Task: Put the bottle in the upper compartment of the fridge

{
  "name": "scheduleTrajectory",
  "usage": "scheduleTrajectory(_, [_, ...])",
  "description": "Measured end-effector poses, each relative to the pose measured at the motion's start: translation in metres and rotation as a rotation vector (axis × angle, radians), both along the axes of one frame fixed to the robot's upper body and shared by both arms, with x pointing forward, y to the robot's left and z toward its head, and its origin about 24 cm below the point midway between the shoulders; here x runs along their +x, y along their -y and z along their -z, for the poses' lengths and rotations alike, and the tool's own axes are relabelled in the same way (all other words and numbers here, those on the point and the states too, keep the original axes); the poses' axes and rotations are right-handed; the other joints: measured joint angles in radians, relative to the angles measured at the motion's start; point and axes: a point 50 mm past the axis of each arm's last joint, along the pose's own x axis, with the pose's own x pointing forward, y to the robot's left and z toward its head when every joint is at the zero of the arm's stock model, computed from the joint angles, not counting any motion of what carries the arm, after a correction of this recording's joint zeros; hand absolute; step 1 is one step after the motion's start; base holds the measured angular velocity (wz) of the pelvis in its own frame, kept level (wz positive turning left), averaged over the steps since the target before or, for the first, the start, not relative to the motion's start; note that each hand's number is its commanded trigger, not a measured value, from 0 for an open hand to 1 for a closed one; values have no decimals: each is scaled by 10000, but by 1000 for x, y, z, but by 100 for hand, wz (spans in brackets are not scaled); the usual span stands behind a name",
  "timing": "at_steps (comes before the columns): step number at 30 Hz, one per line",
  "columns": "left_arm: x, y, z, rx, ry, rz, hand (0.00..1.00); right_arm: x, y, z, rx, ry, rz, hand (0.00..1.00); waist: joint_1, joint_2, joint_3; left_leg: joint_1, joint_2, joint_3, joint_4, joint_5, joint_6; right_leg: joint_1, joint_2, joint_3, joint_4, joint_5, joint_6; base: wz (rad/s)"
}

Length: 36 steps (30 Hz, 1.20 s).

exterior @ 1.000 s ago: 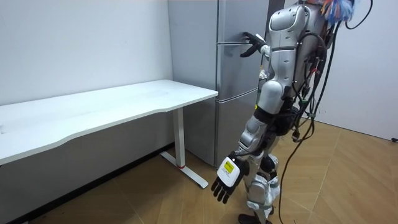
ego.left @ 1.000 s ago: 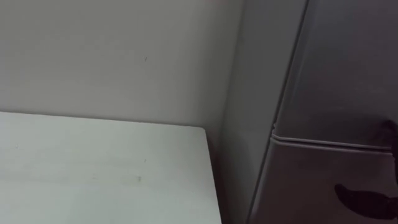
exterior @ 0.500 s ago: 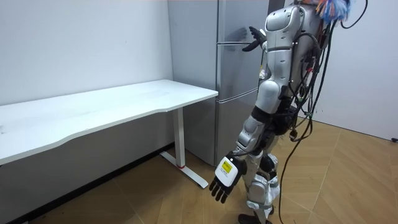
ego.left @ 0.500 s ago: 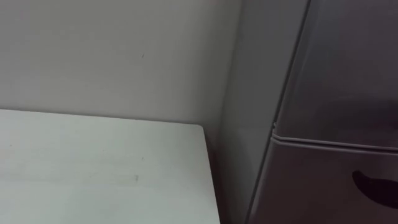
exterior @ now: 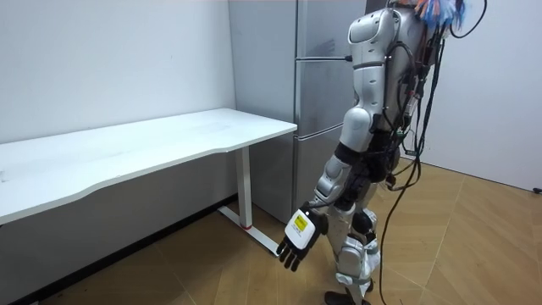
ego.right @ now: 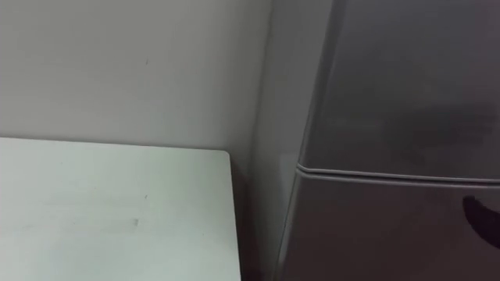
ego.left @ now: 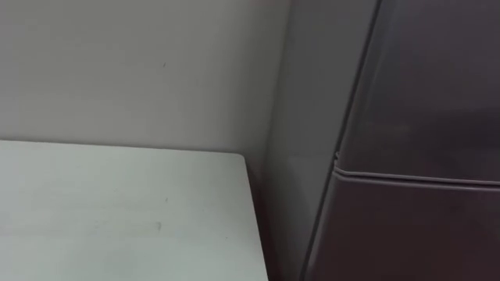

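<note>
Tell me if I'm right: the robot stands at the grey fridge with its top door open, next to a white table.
Not quite. The top door of the fridge is shut, not open; the room view shows its front closed flat, with no gap. The rest is right: the robot stands at the grey fridge, next to the white table.

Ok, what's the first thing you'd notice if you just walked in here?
The tall grey fridge, all three of its doors shut, with the robot standing close in front of it. Next comes the long white table beside the fridge along the wall, on the room view's left. The robot's left hand hangs low by its leg, fingers open.
</note>
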Motion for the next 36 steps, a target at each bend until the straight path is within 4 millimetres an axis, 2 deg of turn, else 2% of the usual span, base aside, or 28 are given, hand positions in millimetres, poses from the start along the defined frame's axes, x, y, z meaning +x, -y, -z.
scheduleTrajectory(6, [2, -1, -1, 150, 140, -39, 0, -18, 7, 16, 838, -199, 734, 0, -34, 90, -14, -13, -1, 114, -55, -12, -21, -67, 33, 82, -37, 0, -1, -6])
scheduleTrajectory(11, [1, -1, -1, 198, 133, -49, 0, -31, 11, 28, 1066, -598, 1198, 0, -140, 116, 4, -10, 2, 128, -61, -15, -23, -74, 35, 84, -38, 0, -1, -1])
scheduleTrajectory(15, [2, 0, -2, 277, 314, -160, 0, -46, 14, 50, 2133, -944, 1811, 0, -215, 122, -4, -3, 1, 156, -62, -17, -26, -67, 36, 39, -55, 0, -1, -1])
scheduleTrajectory(18, [5, 5, -1, 128, 506, -259, 0, -56, 14, 63, 2749, -1093, 2233, 0, -248, 205, -11, -10, -1, 194, -62, -27, -29, -100, 30, 35, -37, 1, -2, -5])
scheduleTrajectory(20, [4, 6, -1, 89, 532, -294, 0, -60, 16, 72, 2924, -1378, 2466, 0, -265, 282, 14, -20, 0, 211, -62, -72, -84, -116, 39, 33, -27, 2, -4, -5])
scheduleTrajectory(24, [6, 8, 0, -21, 624, -422, 0, -76, 13, 100, 3664, -2273, 2874, 0, -230, 424, -75, -17, 13, 184, -64, -58, -65, -111, 51, 39, -26, -7, -19, 0])
scheduleTrajectory(26, [6, 8, 0, -21, 610, -423, 0, -82, 10, 112, 4392, -2441, 3027, 0, -233, 464, -80, -16, 13, 184, -65, -54, -65, -105, 47, 30, -24, -9, -21, 0])
scheduleTrajectory(28, [7, 8, 0, -15, 681, -419, 0, -93, 6, 135, 5066, -3162, 3359, 0, -225, 473, -92, 1, 13, 181, -65, -53, -66, -82, 43, 21, -36, -20, -36, 2])
scheduleTrajectory(36, [5, 9, 0, -280, 855, -725, 0, -125, -16, 187, 6480, -5079, 4093, 0, -265, 488, -52, -14, 12, 172, -69, -95, -130, -106, 37, 6, -9, -62, -54, 0])
